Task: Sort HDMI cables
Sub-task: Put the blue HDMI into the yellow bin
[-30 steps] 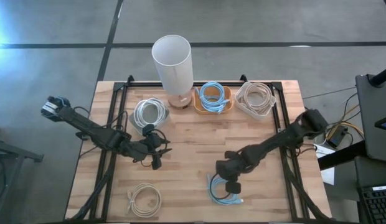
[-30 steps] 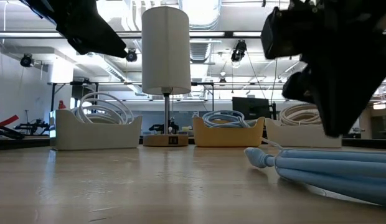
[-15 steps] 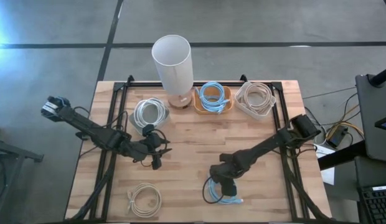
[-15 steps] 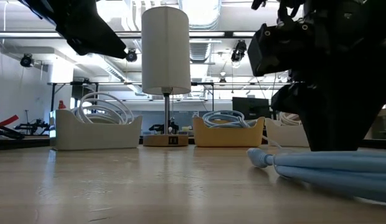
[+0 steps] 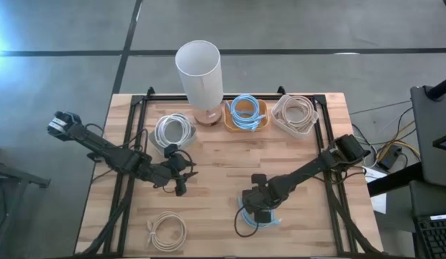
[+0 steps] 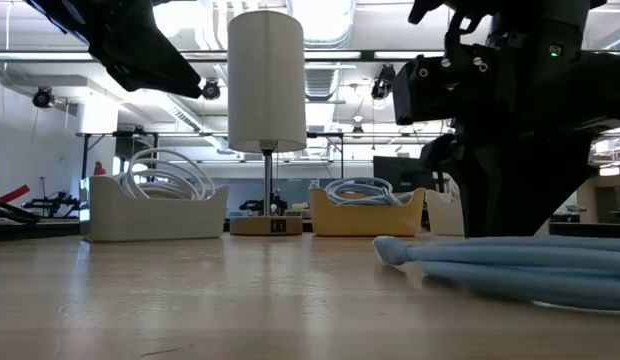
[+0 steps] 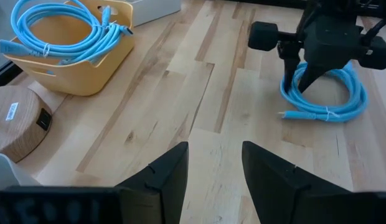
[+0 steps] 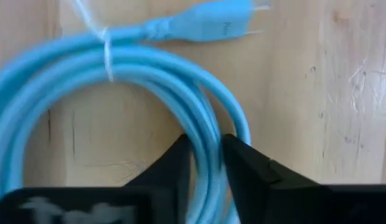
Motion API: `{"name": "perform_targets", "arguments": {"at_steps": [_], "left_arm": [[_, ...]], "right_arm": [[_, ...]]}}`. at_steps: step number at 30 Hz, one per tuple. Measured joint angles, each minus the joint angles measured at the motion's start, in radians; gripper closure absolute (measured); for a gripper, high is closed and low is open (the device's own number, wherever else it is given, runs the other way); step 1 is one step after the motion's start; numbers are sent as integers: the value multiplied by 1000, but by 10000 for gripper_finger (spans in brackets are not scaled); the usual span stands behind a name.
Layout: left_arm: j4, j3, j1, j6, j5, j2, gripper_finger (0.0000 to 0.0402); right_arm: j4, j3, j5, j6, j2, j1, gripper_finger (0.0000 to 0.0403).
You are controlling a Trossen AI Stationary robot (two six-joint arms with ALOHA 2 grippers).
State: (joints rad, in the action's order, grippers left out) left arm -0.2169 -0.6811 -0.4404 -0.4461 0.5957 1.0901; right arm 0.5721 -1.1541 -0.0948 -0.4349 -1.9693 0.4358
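Right now, task's thing: light blue cable coil (image 5: 257, 219) lying flat on the table (image 5: 216, 180), near the front edge, well apart from the bins.
Right gripper (image 8: 205, 155): down on the coil, fingers straddling the bundled strands, narrowly parted; whether it already clamps them, I cannot tell.
Left gripper (image 7: 211, 165): hovering mid-table with fingers apart, holding nothing.
Handling: likely light, springy, smooth-jacketed; loops may slide or sag when lifted.
Where to hold: across all strands together, near the white tie (image 8: 108, 46), not the plug end (image 8: 208, 25).
Destination guess: yellow bin (image 5: 246, 122) already holding blue cable.
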Motion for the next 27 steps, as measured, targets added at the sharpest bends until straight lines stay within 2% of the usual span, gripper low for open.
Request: {"name": "perform_targets", "arguments": {"at_steps": [4, 8, 11, 15, 22, 27], "left_arm": [[0, 0, 0, 0, 0, 0, 234], [0, 0, 0, 0, 0, 0, 234], [1, 0, 0, 0, 0, 0, 234], [3, 0, 0, 0, 0, 0, 234], [25, 0, 0, 0, 0, 0, 234], [33, 0, 0, -1, 0, 0, 234]], "right_arm": [[13, -3, 9, -2, 30, 0, 370], [50, 5, 5, 0, 99, -12, 374], [70, 0, -62, 17, 173, -28, 374], [161, 3, -212, 80, 250, -70, 374], [165, 0, -617, 255, 373, -236, 374], [73, -1, -779, 414, 418, -394, 363]]}}
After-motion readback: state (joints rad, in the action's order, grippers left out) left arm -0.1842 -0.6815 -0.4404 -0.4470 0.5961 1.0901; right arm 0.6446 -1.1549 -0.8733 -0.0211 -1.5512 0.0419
